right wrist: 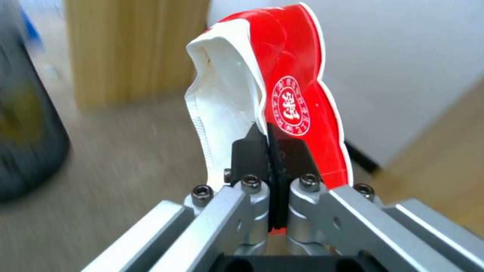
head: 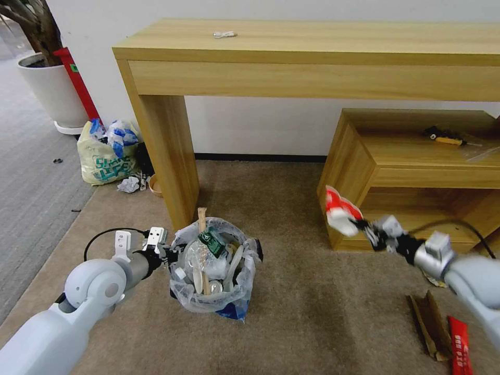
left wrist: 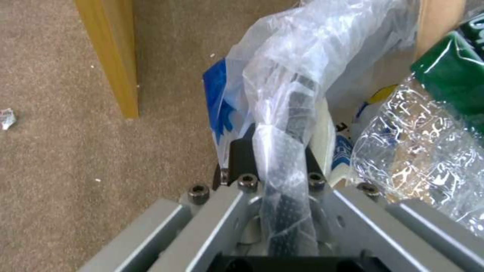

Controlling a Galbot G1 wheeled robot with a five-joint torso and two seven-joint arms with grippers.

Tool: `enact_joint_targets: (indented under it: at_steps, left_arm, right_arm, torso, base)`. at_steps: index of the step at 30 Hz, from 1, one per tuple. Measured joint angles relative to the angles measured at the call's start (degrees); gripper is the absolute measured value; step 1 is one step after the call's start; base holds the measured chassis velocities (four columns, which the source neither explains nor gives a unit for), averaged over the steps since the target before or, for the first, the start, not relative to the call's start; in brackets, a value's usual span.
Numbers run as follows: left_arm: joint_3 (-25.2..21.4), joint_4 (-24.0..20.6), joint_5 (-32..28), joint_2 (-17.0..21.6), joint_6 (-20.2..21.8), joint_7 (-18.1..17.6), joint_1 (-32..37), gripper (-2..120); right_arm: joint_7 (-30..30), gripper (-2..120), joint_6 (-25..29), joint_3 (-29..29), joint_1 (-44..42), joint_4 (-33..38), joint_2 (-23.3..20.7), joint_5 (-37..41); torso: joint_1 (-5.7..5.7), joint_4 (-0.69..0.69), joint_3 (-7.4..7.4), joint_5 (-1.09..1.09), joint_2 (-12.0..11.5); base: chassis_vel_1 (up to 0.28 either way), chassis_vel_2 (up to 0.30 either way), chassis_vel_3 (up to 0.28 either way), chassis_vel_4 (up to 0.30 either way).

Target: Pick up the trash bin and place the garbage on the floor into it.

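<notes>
- The right gripper (head: 359, 225), fingers pinched tight, holds a crushed red-and-white bowl (head: 339, 209) in the air to the right of the trash bin (head: 216, 268) and well apart from it, in front of the low wooden shelf unit (head: 416, 172).
- In the right wrist view the black fingertips (right wrist: 249, 151) clamp the bowl's (right wrist: 282, 98) folded rim. It looks light, thin and springy, a flimsy disposable that buckles under a pinch, so a grip on the doubled-over edge seems the safest hold.
- The flattened bowl's long axis runs on from the fingers, away from the wrist, its white inside turned toward the bin's side.
- The left gripper (head: 167, 254) is closed on the bin's left rim, the crinkly liner bag (left wrist: 287, 94) bunched between its pads (left wrist: 242, 151) together with the black wall.
- The bin stands upright, mouth up, on the beige carpet (head: 312, 312) beside the desk leg (head: 169, 156), already stuffed with a wooden stick (head: 201, 219), a green wrapper (head: 212, 240) and a clear plastic bottle (head: 195, 258).
- The liner looks slippery and soft; the stiff rim under it is the part that likely bears the load, and the bin seems light despite its fill.
- Folded cardboard (head: 427, 320) and a red wrapper (head: 460, 346) lie on the carpet near the right arm.
</notes>
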Motion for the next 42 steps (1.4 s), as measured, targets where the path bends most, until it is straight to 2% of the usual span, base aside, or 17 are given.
enact_joint_targets:
  at_steps: [1, 3, 8, 10, 15, 18, 20, 23, 24, 27, 31, 42]
  left_arm:
    - [0.0, 0.0, 0.0, 0.0, 0.0, 0.0, 0.0, 0]
    - [0.7, 0.7, -0.2, 0.1, 0.0, 0.0, -0.9, 0]
    - [2.1, 2.2, 0.2, 0.4, 0.0, 0.8, -2.7, 0]
    - [4.0, 3.2, 0.1, 0.6, 0.0, 0.9, -4.8, 0]
    - [7.9, 4.5, -1.0, 0.9, 0.0, 0.6, -8.4, 0]
    - [11.9, 5.8, -2.1, 0.8, 0.0, -0.1, -12.1, 0]
    - [12.6, 6.0, -2.3, 0.8, 0.0, -0.2, -12.7, 0]
    - [15.7, 7.1, -3.5, 0.6, 0.0, -1.1, -16.1, 0]
    - [15.7, 7.1, -3.5, 0.6, 0.0, -1.1, -16.1, 0]
    - [16.9, 7.6, -4.2, 0.8, 0.0, -1.4, -17.5, 0]
    - [17.1, 7.6, -4.6, 1.3, 0.0, -1.6, -17.7, 0]
    - [16.4, 6.7, -4.9, 3.7, 0.0, -1.2, -16.6, 0]
  right_arm:
    - [0.0, 0, 0.0, 0.0, 0.0, 0.0, 0.0, 0.0]
    - [1.7, 0, -3.3, -3.2, 4.0, 4.9, -1.2, 5.8]
    - [1.9, 0, -5.2, -5.6, 5.2, 9.2, -2.1, 8.6]
    - [1.9, 0, -5.9, -7.2, 5.4, 11.6, -2.9, 10.0]
    - [0.9, 0, -6.5, -11.4, 8.6, 13.4, -3.1, 10.6]
    - [0.1, 0, -7.1, -18.2, 14.3, 13.6, -2.0, 10.7]
    - [-0.1, 0, -7.3, -19.4, 15.3, 13.5, -1.7, 10.7]
    - [-1.1, 0, -8.3, -26.7, 22.0, 12.9, 0.0, 10.2]
    - [-1.1, 0, -8.3, -26.7, 22.0, 12.9, 0.0, 10.2]
    - [-2.4, 0, -9.7, -33.0, 28.1, 12.6, 1.8, 8.6]
    - [-4.9, 0, -10.3, -37.4, 32.0, 11.7, 3.7, 5.2]
    - [-16.3, 0, -10.6, -41.6, 38.8, 8.6, 6.2, -4.8]
  torso:
    - [0.0, 0.0, 0.0, 0.0, 0.0]
    - [0.0, 0.01, 0.0, -0.01, 0.0]
    - [0.0, 0.0, 0.0, 0.0, 0.0]
    - [0.0, -0.01, 0.0, -0.01, 0.0]
    - [0.0, -0.02, 0.0, -0.01, 0.0]
    - [0.01, -0.01, 0.0, 0.0, 0.0]
    - [0.0, -0.01, 0.0, 0.0, 0.0]
    - [0.01, -0.02, 0.01, 0.0, 0.0]
    - [0.01, -0.02, 0.01, 0.0, 0.0]
    - [0.0, 0.0, 0.0, -0.01, 0.0]
    - [0.01, 0.0, 0.01, -0.01, 0.0]
    - [0.01, -0.01, 0.0, -0.01, 0.0]
  base:
    - [0.0, 0.0, 0.0, 0.0]
    - [0.0, 0.0, 0.0, 0.0]
    - [0.0, 0.0, 0.0, 0.0]
    - [0.0, 0.0, 0.0, 0.0]
    - [0.0, 0.0, 0.0, 0.0]
    - [0.0, 0.0, 0.0, 0.0]
    - [0.0, 0.0, 0.0, 0.0]
    - [0.0, 0.0, 0.0, 0.0]
    - [0.0, 0.0, 0.0, 0.0]
    - [0.0, 0.0, 0.0, 0.0]
    - [0.0, 0.0, 0.0, 0.0]
    - [0.0, 0.0, 0.0, 0.0]
